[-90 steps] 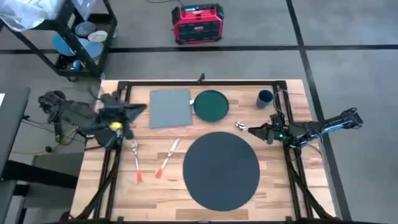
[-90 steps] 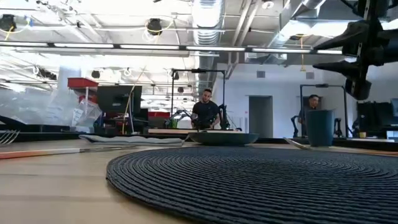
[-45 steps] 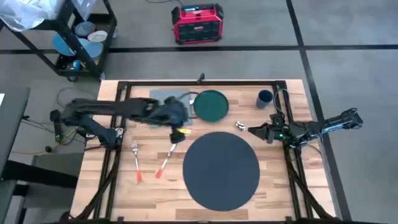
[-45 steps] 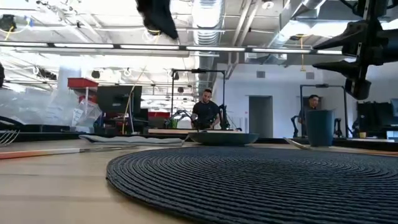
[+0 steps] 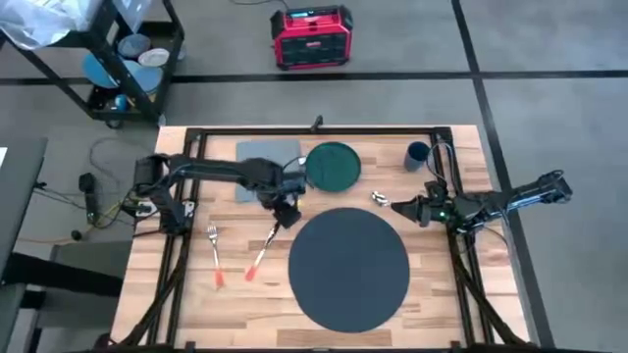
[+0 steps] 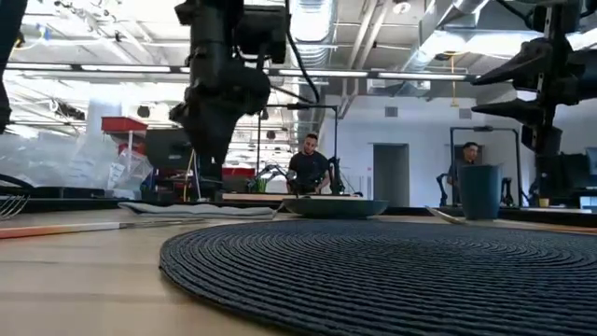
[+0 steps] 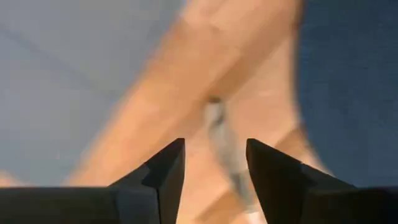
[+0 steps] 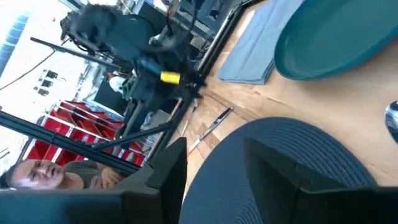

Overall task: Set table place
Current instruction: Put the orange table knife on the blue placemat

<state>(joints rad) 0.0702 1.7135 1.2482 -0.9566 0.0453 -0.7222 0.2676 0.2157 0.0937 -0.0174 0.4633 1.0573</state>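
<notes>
Near the picture's middle, the left pincer (image 5: 285,213) hangs open and empty above the knife (image 5: 263,249) on the desk (image 5: 196,294). The right pincer (image 5: 394,205) is open and empty too.

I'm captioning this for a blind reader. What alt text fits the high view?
Seen from above, the left gripper hovers open over a wooden table, between a grey napkin and a large dark placemat. The right gripper waits beside the placemat.

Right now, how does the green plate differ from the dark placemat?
The green plate is much smaller than the placemat. The plate has a raised rim and a smooth surface; the placemat lies flat and looks woven in rings. The plate sits at the table's far edge beside the grey napkin; the placemat sits nearer the front. Both are round and dark.
</notes>
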